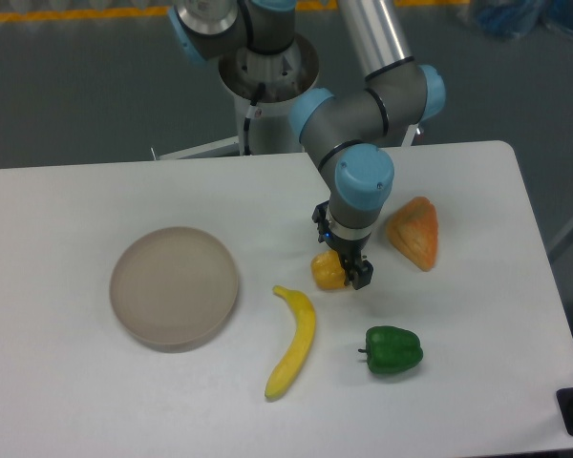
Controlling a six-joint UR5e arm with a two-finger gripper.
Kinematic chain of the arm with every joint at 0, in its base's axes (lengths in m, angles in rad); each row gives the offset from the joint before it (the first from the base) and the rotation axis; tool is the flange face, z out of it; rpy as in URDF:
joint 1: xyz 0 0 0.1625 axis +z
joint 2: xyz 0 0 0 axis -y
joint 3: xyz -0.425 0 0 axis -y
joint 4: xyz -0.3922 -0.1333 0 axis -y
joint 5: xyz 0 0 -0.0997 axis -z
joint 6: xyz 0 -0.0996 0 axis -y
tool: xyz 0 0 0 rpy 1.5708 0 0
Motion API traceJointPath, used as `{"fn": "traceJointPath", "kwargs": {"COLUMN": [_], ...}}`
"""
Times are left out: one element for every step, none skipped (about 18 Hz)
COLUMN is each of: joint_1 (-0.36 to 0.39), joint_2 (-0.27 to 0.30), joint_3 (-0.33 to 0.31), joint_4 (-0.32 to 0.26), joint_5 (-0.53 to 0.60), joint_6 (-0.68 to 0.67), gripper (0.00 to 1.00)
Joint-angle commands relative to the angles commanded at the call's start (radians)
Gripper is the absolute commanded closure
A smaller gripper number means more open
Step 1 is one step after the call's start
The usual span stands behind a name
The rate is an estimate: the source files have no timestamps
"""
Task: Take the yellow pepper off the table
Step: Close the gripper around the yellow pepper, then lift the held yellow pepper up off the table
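Yellow pepper (327, 273) under jaws, mid-table (67, 401)

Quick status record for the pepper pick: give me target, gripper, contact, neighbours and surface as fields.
target: yellow pepper, on the table, partly hidden by the gripper
gripper: gripper, low over the pepper's right part
contact: none yet; fingers open above the pepper
lifted: not yet, as far as visible
neighbours: orange pepper to the right, banana below-left, green pepper below-right
other: round grey plate at left
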Motion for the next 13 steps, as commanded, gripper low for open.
{"fn": "traceJointPath", "kwargs": {"joint_1": [0.003,0.008,0.009,0.011,0.011,0.011,0.014,0.018,0.024,0.035,0.058,0.07,0.074], "joint_2": [0.0,0.003,0.011,0.017,0.02,0.02,0.02,0.02,0.029,0.04,0.057,0.063,0.063], "joint_3": [0.005,0.017,0.024,0.035,0.052,0.067,0.075,0.086,0.103,0.118,0.153,0.199,0.231], "joint_4": [0.0,-0.003,-0.008,-0.009,-0.017,-0.02,-0.018,-0.02,-0.035,-0.061,-0.115,-0.179,-0.217], "joint_5": [0.0,0.0,-0.002,0.0,0.002,0.002,0.002,0.002,0.002,0.002,0.0,0.0,0.0], "joint_6": [0.0,0.002,0.002,0.002,0.0,-0.005,-0.011,-0.011,-0.012,-0.011,-0.005,0.0,0.0], "gripper": [0.5,0.6,0.63,0.64,0.64,0.64,0.63,0.63,0.63,0.63,0.63,0.63,0.63]}}
